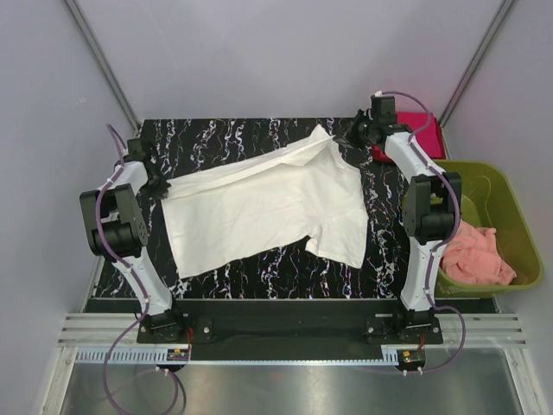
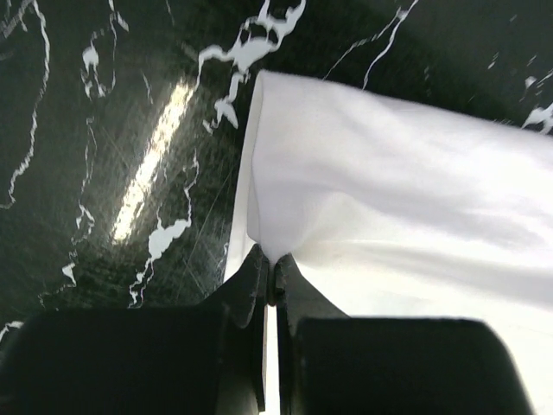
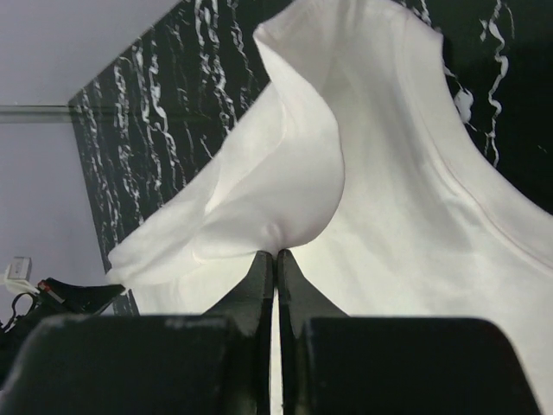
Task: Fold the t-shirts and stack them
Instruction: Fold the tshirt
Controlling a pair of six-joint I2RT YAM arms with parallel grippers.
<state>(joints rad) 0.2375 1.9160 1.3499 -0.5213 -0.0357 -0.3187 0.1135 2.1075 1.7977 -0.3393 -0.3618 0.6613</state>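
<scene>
Left pincer (image 2: 275, 275) pressed shut on cream-white t-shirt (image 1: 268, 207) corner, left side of table (image 1: 225, 138). Right pincer (image 3: 276, 259) pinching far right edge, fold lifted. Shirt spread diagonally mid-table. Likely step: carrying edge over for fold. Advice: keep both grips level, cloth taut, arms moving together, lay edge down without wrinkles. Magenta-red t-shirt (image 1: 428, 138) at far right corner.

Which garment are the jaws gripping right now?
The cream-white t-shirt spread on the table; both arms' jaws pinch its edges. The magenta-red t-shirt lies free at the far right, the pink cloth in the bin.
</scene>
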